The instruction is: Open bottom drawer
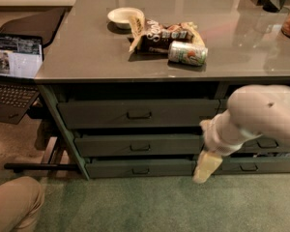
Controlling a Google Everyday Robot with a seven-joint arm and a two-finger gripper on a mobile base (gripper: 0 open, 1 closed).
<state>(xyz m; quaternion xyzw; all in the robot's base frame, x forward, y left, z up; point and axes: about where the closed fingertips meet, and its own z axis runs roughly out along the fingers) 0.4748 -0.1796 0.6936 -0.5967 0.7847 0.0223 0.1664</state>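
Camera view, gripper (205, 169) at right end of bottom drawer (135, 168)

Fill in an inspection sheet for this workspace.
Surface: grey countertop, glossy.
Job's things: bottom drawer, not visibly pulled out; centre pull untouched.
Clutter: bowl, snack bag, can on its side.
Grippers: gripper hangs at the drawer's right end, right of the pull.
Cables: nothing seen.
Surroundings: laptop at left, green carpet, someone's knee.
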